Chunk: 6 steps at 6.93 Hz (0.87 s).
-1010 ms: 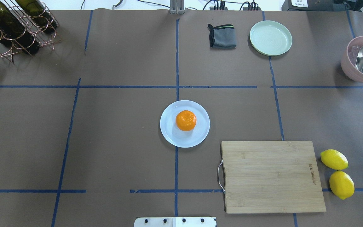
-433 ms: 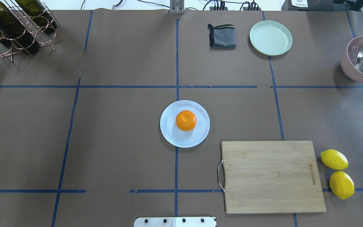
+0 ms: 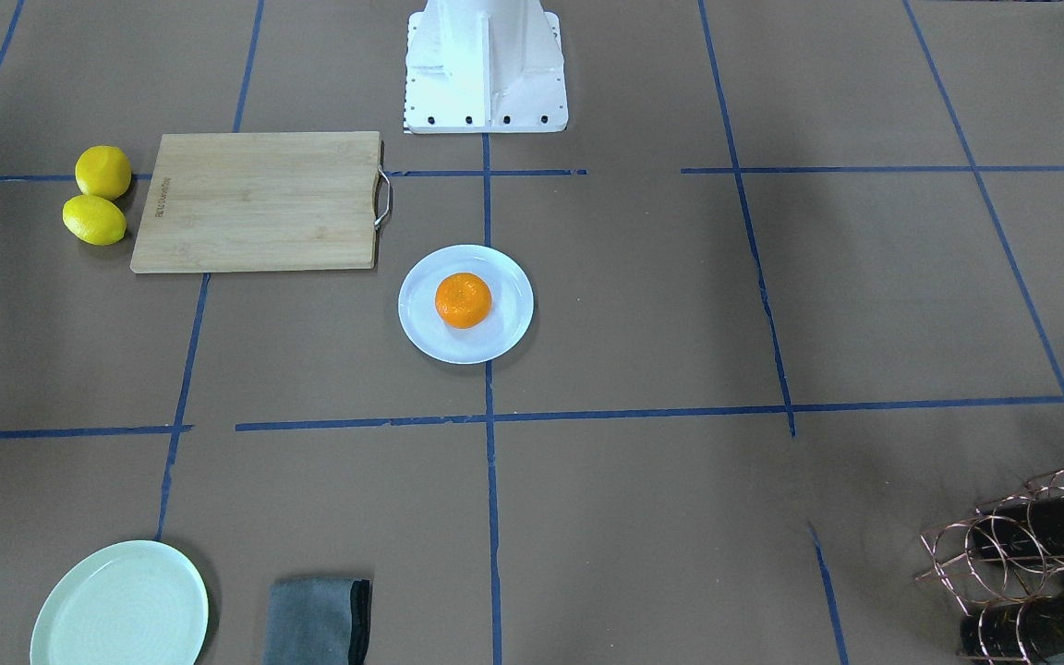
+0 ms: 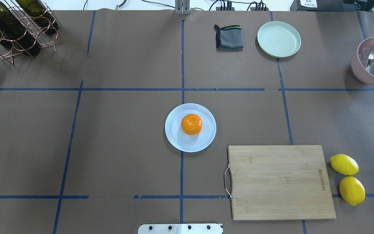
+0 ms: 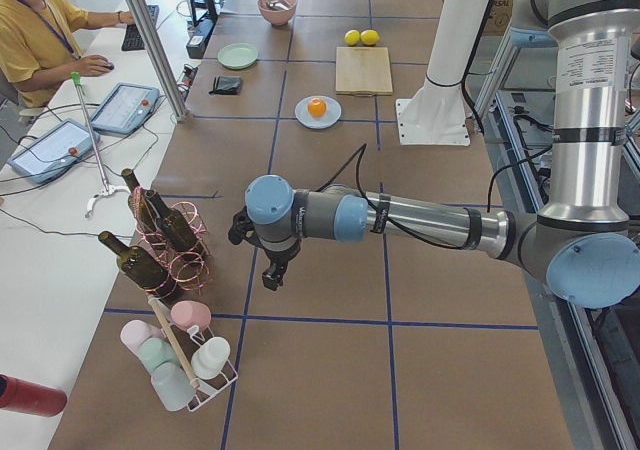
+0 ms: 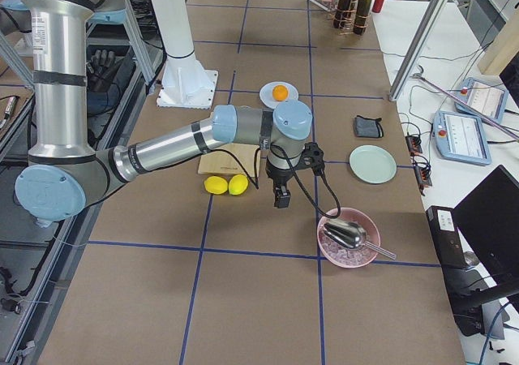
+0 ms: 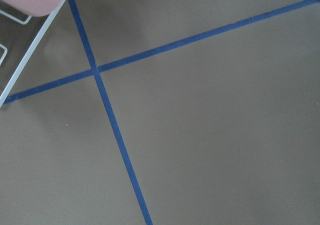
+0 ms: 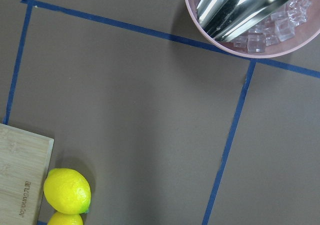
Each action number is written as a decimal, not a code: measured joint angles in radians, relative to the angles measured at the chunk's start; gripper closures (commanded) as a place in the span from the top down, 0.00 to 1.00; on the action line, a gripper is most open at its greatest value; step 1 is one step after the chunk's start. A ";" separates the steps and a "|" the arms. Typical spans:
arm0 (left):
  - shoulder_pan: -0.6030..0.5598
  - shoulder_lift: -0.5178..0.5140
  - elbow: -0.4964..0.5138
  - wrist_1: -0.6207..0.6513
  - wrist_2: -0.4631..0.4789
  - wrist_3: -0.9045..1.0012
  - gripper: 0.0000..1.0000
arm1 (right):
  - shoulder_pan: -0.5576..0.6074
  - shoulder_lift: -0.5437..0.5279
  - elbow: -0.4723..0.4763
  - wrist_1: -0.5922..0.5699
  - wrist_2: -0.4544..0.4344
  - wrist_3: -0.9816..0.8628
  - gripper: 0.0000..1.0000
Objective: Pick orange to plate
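The orange sits on the white plate in the middle of the overhead picture, so the job looks done. Nothing touches it. The left claw and the right claw hang far from it. They are open and hold nothing.

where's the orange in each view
Front-facing: orange just left of centre.
Overhead: orange at centre.
Exterior left: orange far, upper middle.
Exterior right: orange far, upper middle.
Left wrist: not in it.
Right wrist: not in it.
Landmark: the plate under it in all four exterior views.
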 measured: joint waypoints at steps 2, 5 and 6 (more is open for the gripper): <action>-0.003 -0.002 0.001 -0.009 0.006 0.002 1.00 | 0.001 -0.015 0.022 -0.001 0.000 -0.009 1.00; -0.008 0.032 -0.045 -0.013 0.036 0.004 1.00 | 0.004 -0.073 0.058 -0.002 -0.001 -0.021 1.00; -0.008 0.033 -0.055 -0.017 0.048 0.006 1.00 | 0.004 -0.087 0.062 -0.001 -0.001 -0.023 1.00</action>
